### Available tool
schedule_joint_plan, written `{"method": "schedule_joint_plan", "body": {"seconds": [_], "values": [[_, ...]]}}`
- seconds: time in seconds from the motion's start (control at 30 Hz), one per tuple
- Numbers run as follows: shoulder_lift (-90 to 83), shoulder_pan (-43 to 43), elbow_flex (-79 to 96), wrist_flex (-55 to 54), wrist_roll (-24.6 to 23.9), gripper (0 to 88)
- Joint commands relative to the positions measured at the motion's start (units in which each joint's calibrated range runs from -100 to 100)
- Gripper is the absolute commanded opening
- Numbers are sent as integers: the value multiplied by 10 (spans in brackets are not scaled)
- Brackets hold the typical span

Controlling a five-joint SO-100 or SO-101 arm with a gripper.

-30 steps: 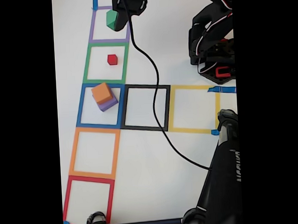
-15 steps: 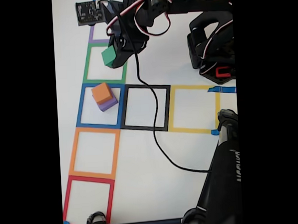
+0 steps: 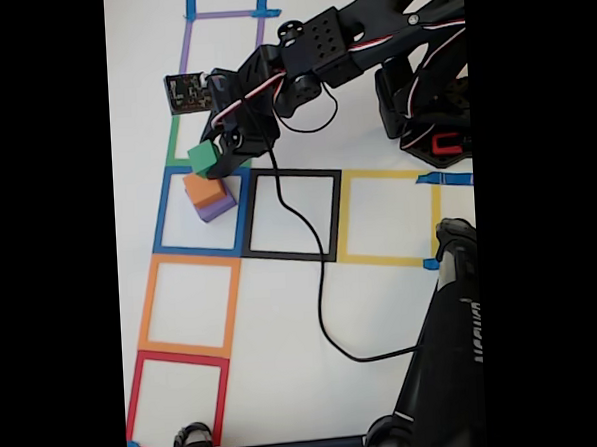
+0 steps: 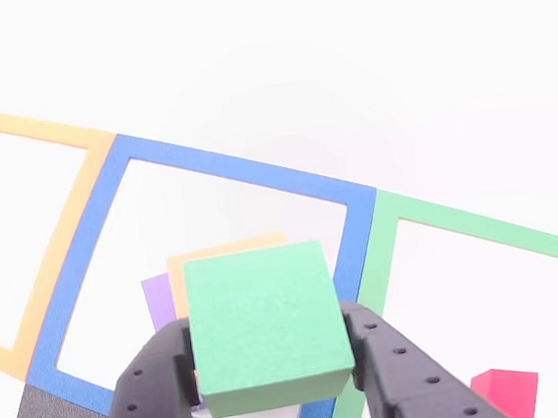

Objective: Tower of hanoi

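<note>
**One green block in the air, two stacked below**

Two black fingers of my gripper [image 4: 273,368] pinch the small solid green block [image 4: 268,327] by its opposite sides, and I hold it lifted above the table. In the fixed view the green block [image 3: 204,158] hangs over the top edge of the blue tape square [image 3: 162,217], just up from the stack that waits inside it: the solid orange block [image 3: 205,188] sitting on the larger purple block [image 3: 218,207]. The little red block [image 4: 505,393] lies apart in the green tape square [image 4: 479,230], low at the right of the other view.

My judgement is that the green block belongs on top of the orange one next. The risk lies in alignment. From the other view the orange block [image 4: 226,250] peeks out behind and to the left of my load, so I am not centred over it. The orange block also sits twisted on the purple one [image 4: 157,300]. If I let go off-centre, the green block could tip off the edge, or nudge the orange block askew. My dangling black cable [image 3: 317,273] trails across the black tape square [image 3: 335,218], clear of the stack.
</note>
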Motion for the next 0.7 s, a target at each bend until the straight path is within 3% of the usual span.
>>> {"method": "schedule_joint_plan", "body": {"seconds": [0.0,0.33,0.67], "values": [[30,-10,-7,-70,4,53],[120,-12,-17,-161,4,53],[130,-17,-12,-170,4,53]]}}
